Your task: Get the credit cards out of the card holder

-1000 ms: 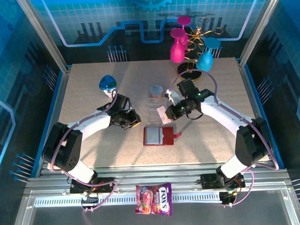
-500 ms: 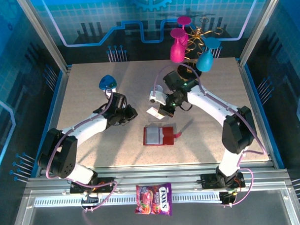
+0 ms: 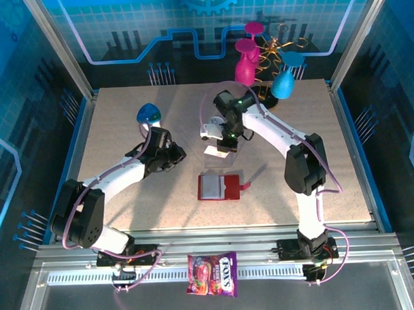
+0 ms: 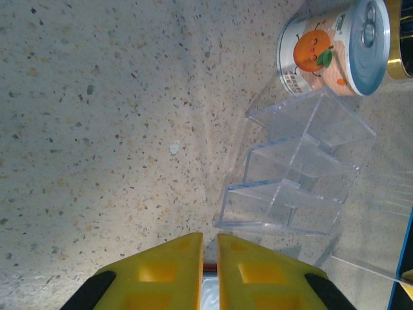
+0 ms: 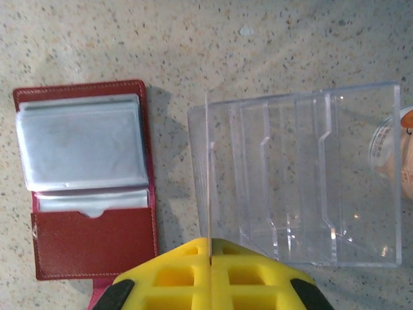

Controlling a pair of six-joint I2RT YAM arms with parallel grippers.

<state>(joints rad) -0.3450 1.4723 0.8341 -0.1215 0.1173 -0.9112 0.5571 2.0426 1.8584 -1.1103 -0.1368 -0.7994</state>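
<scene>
We judge the step to be dropping off a pulled card. The right claw point(image 5: 208, 244) is clenched on one of the credit cards point(image 5: 208, 161), held edge-on over the clear ridged box point(image 5: 303, 181). The card holder point(image 5: 90, 181) lies open just beside the box, and we cannot tell whether its grey pockets are empty. Next, we would line the card up with a slot, lower it and let go. The left claw point(image 4: 208, 240) hovers nearby, fingers nearly together, grasping nothing. The bench point(image 3: 124, 117) is speckled beige stone, walled by blue circuit-patterned panels. A candy packet point(image 3: 212, 274) rests on the near rail.
</scene>
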